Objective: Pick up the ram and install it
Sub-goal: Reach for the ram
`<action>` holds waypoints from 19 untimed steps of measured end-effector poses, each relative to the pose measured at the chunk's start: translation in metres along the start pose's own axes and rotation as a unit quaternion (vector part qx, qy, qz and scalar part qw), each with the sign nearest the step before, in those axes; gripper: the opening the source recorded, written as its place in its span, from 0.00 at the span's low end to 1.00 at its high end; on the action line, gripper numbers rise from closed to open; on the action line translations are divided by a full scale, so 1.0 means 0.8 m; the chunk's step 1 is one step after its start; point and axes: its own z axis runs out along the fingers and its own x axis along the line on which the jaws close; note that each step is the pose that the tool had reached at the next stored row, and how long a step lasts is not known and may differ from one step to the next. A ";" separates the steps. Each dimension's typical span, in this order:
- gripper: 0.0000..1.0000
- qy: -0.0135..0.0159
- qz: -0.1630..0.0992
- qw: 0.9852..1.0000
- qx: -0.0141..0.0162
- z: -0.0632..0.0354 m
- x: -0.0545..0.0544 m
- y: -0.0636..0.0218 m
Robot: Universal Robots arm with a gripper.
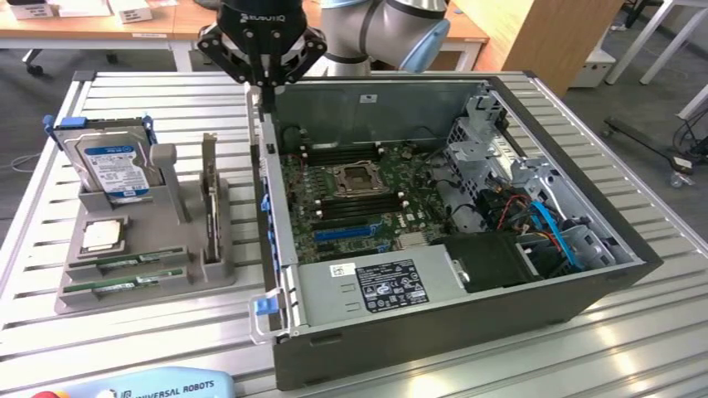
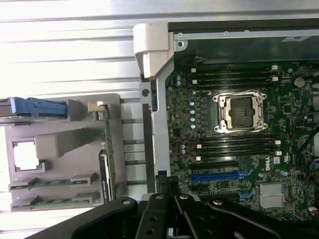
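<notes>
1. Claw (image 1: pixel 265 93) is closed, its fingers pressed together and gripping nothing I can make out. It hangs over the computer case's (image 1: pixel 443 332) wall on the exterior view's left, and the arm is cut off above.
2. Slatted metal tabletop (image 1: pixel 111 348) carries everything, with wooden desks (image 1: pixel 111 25) behind it.
3. Inside the open case, cables hide part of the motherboard (image 1: pixel 354 195).
4. Gray holder (image 1: pixel 227 267) sits just beside the case.
5. The ram (image 1: pixel 125 265) rests in a slot at the holder's near end, with a second stick beside it, well apart from the claw.
</notes>
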 end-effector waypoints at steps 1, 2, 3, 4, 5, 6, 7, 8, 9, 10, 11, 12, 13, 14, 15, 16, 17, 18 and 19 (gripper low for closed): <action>0.10 0.000 0.000 1.000 0.000 0.000 0.003 0.000; 0.10 0.000 0.000 1.000 0.000 0.000 0.007 0.000; 0.10 0.000 0.000 1.000 0.000 0.000 0.010 -0.001; 0.10 0.000 0.000 1.000 0.000 0.000 0.013 -0.001; 0.10 0.000 0.000 1.000 0.000 0.000 0.016 -0.001; 0.10 0.000 0.000 1.000 0.000 0.000 0.020 -0.001; 0.10 0.000 0.000 1.000 0.000 0.000 0.023 -0.002; 0.10 0.000 0.000 1.000 0.000 0.000 0.026 -0.002; 0.10 0.000 0.000 1.000 0.000 -0.001 0.029 -0.002; 0.10 0.000 0.000 1.000 0.000 -0.001 0.032 -0.002; 0.10 0.000 0.000 1.000 0.000 -0.001 0.036 -0.003; 0.10 0.000 0.000 1.000 0.000 -0.001 0.040 -0.003; 0.10 0.000 0.000 1.000 0.000 -0.001 0.044 -0.003; 0.10 0.000 0.000 1.000 0.000 -0.001 0.048 -0.004; 0.10 0.000 0.000 1.000 0.000 -0.001 0.052 -0.004; 0.10 0.000 0.000 1.000 0.000 -0.001 0.056 -0.004; 0.10 0.000 0.000 1.000 0.000 -0.001 0.060 -0.004; 0.10 0.000 0.000 1.000 0.000 -0.001 0.065 -0.005; 0.10 0.000 0.000 1.000 0.000 -0.001 0.069 -0.005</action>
